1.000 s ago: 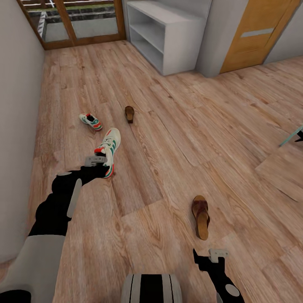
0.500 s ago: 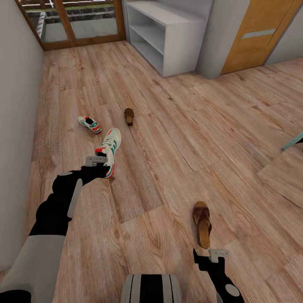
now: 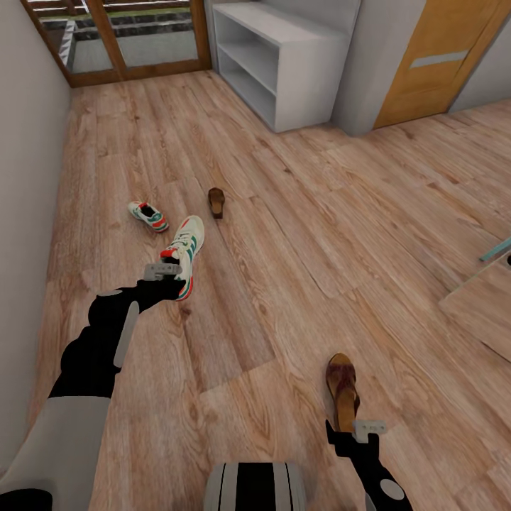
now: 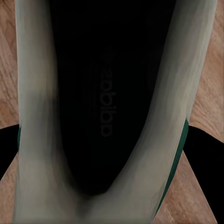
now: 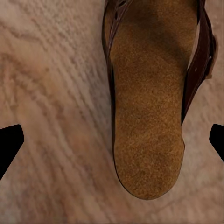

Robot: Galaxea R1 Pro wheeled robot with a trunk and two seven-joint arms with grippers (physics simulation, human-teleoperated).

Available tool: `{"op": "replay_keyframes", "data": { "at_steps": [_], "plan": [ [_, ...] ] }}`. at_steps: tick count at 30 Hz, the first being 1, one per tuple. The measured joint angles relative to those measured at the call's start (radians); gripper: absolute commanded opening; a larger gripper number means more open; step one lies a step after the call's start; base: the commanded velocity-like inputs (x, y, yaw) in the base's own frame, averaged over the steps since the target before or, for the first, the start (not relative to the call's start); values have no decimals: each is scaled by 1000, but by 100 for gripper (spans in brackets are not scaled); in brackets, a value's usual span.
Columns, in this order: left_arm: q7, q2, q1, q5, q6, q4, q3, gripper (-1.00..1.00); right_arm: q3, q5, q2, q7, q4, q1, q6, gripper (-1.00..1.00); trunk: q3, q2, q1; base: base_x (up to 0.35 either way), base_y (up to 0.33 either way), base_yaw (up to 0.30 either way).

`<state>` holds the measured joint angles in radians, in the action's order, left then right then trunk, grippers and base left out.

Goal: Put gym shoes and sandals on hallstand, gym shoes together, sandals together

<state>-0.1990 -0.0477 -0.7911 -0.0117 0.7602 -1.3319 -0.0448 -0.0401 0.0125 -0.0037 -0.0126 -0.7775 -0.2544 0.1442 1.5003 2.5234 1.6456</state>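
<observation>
My left gripper (image 3: 169, 274) is shut on one gym shoe (image 3: 187, 248), white with teal stripes, held by its heel end above the corridor floor (image 3: 298, 234). Its dark inside (image 4: 107, 93) lies between the black fingers (image 4: 207, 161) in the left wrist view. The other gym shoe (image 3: 147, 215) lies on the planks just beyond. One brown sandal (image 3: 216, 201) rests farther out, toward the white hallstand (image 3: 298, 67). The second sandal (image 3: 343, 387) lies directly in front of my open right gripper (image 3: 355, 429). Its tan insole (image 5: 149, 116) sits between the spread fingertips (image 5: 9, 144).
A grey wall runs along the left side. Glass doors with wooden frames (image 3: 106, 35) close the far end, and an orange door (image 3: 433, 57) stands right of the hallstand. A teal-edged object (image 3: 497, 250) pokes in at the right edge.
The whole view has shifted as the robot rolled forward. The near sandal is closer and now reaches under my right gripper. My left gripper still holds the gym shoe.
</observation>
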Motion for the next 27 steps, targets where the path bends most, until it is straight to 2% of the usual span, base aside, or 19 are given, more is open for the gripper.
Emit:
{"op": "replay_keyframes", "data": {
  "at_steps": [5,21,25,27],
  "plan": [
    [0,0,0,0,0,0,0,-100,0,0,-2,0,0,0,0,100,1,0,0,4,-1,0],
    [0,0,0,1,-1,1,0,-100,-1,0,-5,0,-1,0,0,100,87,4,7,0,0,0],
    [0,0,0,0,-1,1,0,-100,-1,0,-5,0,-1,0,0,100,92,4,7,0,0,0],
    [0,0,0,1,-1,1,0,-100,-1,0,-5,0,-1,0,0,100,102,4,8,0,0,0]
  ]
}}
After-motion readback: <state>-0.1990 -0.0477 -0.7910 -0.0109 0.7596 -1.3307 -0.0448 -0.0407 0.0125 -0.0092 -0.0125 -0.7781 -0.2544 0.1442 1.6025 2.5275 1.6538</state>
